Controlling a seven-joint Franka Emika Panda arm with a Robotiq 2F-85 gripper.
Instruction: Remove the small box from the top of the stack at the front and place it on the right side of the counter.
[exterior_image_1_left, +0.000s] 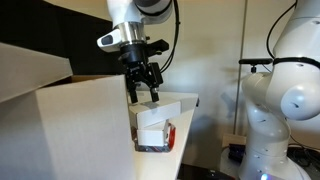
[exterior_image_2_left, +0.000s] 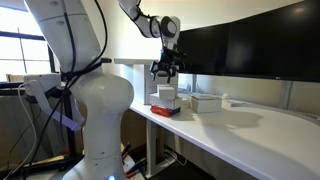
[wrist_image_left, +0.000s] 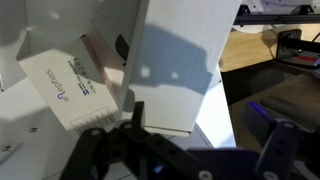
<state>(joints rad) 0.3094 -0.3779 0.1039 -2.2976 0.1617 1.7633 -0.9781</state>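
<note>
The small box (exterior_image_1_left: 160, 110) is a plain white flat carton on top of the stack (exterior_image_1_left: 153, 138) at the counter's near end. The stack's lower part is a white box on a red and dark pack. Both also show in an exterior view, the small box (exterior_image_2_left: 166, 92) above the stack (exterior_image_2_left: 166, 106). My gripper (exterior_image_1_left: 143, 90) hangs just above the small box, fingers spread and empty; it also shows in an exterior view (exterior_image_2_left: 165, 72). In the wrist view the small box (wrist_image_left: 175, 65) fills the middle, with my dark fingers (wrist_image_left: 205, 140) below it.
A huge beige carton (exterior_image_1_left: 55, 125) stands close beside the stack. Another white box (exterior_image_2_left: 205, 102) lies on the counter (exterior_image_2_left: 255, 140) behind the stack; the wrist view shows it with printed text (wrist_image_left: 70, 90). The lower part of my own white arm (exterior_image_1_left: 285, 95) stands beyond the counter's end.
</note>
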